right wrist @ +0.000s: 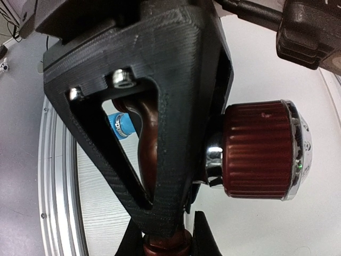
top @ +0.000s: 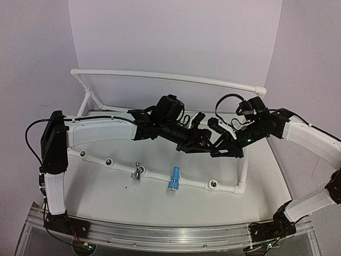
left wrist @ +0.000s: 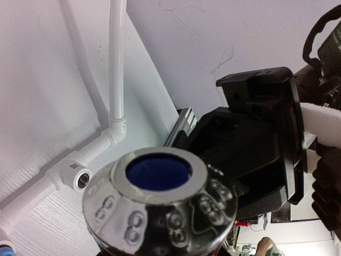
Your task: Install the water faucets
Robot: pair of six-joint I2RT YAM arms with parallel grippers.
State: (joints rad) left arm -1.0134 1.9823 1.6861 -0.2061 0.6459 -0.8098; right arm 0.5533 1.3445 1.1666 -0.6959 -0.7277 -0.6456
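Hanging in mid-air above the white pipe frame (top: 157, 175) is the red-brown faucet (right wrist: 256, 149). The right gripper (right wrist: 168, 237) pinches its stem; whether the left gripper (top: 200, 140) clamps it cannot be told. A loose handover could drop it.

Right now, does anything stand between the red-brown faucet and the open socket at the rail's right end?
Nothing visible does. The red-brown faucet, held aloft, sits behind the open socket on the front rail, only tabletop showing between them. The blue faucet occupies the next socket leftward, off that path.
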